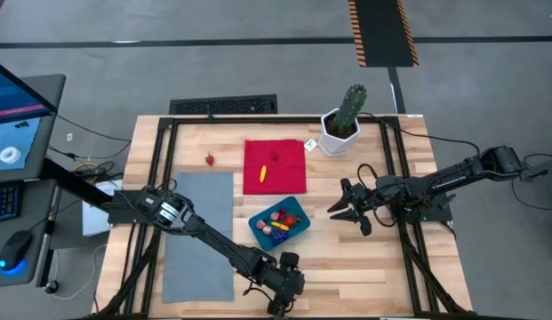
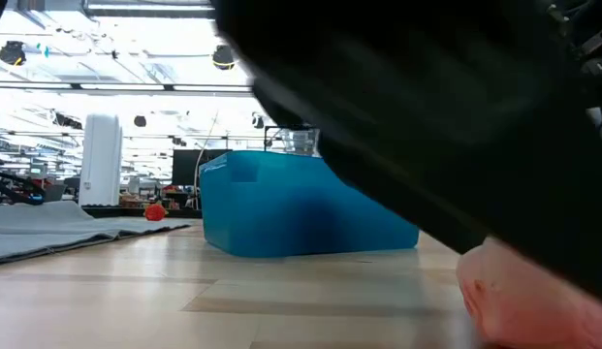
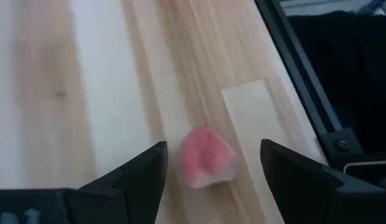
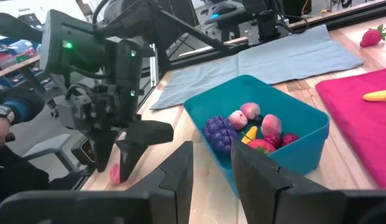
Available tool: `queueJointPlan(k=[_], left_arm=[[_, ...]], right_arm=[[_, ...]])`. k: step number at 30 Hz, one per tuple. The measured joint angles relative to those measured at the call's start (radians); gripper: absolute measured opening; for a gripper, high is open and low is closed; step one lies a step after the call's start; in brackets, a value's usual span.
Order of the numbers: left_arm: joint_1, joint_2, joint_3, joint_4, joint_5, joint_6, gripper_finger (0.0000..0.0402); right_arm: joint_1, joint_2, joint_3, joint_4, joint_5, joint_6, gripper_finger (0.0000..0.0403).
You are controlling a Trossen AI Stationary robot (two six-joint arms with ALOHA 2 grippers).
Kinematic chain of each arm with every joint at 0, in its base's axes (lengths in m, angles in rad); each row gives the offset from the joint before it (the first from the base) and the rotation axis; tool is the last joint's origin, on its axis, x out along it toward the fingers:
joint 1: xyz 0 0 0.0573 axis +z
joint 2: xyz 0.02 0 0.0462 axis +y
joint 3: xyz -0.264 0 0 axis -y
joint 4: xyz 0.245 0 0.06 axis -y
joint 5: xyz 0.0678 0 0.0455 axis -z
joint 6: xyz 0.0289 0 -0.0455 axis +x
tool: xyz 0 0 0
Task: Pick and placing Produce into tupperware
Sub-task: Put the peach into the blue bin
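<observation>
Pink produce piece [image 3: 208, 158]: on bare wood near the teal tupperware [image 1: 280, 226], between the spread, empty fingers of the left gripper [image 3: 211, 177]. Right gripper [image 1: 351, 212]: beside the tupperware's other side, half-parted, holding nothing. Risk: rounded piece squirting or rolling out on an off-centre close.

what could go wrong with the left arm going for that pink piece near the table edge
The pink piece sits about centred between the open left gripper fingers, but closing might still nudge it aside. It also lies close to the table front edge and could roll off.
</observation>
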State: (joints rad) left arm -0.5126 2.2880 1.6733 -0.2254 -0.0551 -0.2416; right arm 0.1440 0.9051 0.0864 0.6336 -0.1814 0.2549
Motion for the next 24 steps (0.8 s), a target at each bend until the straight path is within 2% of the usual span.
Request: queueJointPlan(k=[5, 8, 11, 19, 21, 24], left_arm=[[0.014, 0.021, 0.0, 0.034, 0.068, -0.014, 0.0246], [0.015, 0.021, 0.0, 0.036, 0.059, -0.014, 0.0237], [0.014, 0.021, 0.0, 0.026, 0.059, -0.014, 0.0207], [0.014, 0.021, 0.0, 0.014, 0.049, 0.012, 0.0091], [0.014, 0.018, 0.0, 0.009, 0.042, 0.039, 0.008], [0.014, -0.002, 0.0, -0.031, 0.02, 0.082, 0.0085]], right_arm=[[0.0, 0.0, 0.0, -0.004, 0.0, 0.0, 0.0131], [0.0, 0.0, 0.0, -0.005, 0.0, 0.0, 0.0131], [0.0, 0.0, 0.0, -0.005, 0.0, 0.0, 0.0131], [0.0, 0.0, 0.0, -0.005, 0.0, 0.0, 0.0131], [0.0, 0.0, 0.0, -0.005, 0.0, 0.0, 0.0131], [0.0, 0.0, 0.0, -0.005, 0.0, 0.0, 0.0131]])
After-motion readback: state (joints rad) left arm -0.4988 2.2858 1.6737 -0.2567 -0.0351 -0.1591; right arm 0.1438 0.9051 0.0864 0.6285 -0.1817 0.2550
